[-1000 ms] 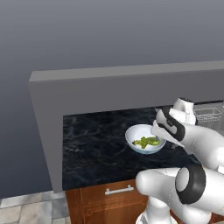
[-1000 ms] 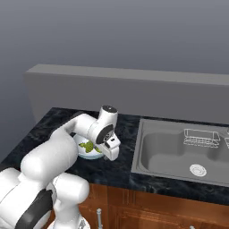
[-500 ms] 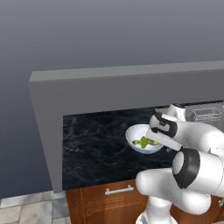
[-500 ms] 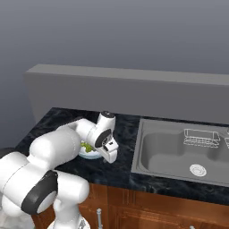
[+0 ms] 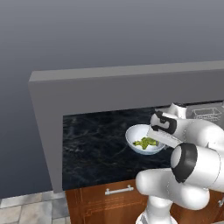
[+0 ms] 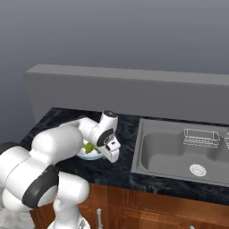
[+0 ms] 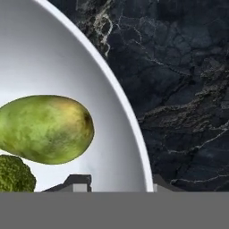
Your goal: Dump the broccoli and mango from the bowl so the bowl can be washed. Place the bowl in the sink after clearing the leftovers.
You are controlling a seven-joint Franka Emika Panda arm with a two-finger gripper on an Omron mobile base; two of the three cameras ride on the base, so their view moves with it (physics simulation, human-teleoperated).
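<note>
Bowl (image 5: 145, 140) sat on the dark marble bench (image 5: 96, 148) in the left base view, near the bench's middle and back from its front edge, with the green leftovers heaped inside. The gripper (image 5: 161, 134) had its fingers down at the bowl's right rim, the arm's white bulk hiding much of that side.

In the right base view, the bowl (image 6: 89, 153) lay just left of the sink (image 6: 179, 154), well short of the basin's edge, and the wire rack (image 6: 200, 137) stood in the sink's far right corner. The gripper (image 6: 111, 152) reached down beside the bowl there.

From the hand view, the mango (image 7: 44, 129) rested on the bowl's white floor with the broccoli (image 7: 16, 174) touching its underside. The rim (image 7: 129, 120) ran between the two dark fingertips (image 7: 77, 182), one inside the bowl and one outside. I could not tell whether they already pinched it.

By my reading nothing was finished: both leftovers were in the bowl, so the lifting, dumping and sinking all remained.
</note>
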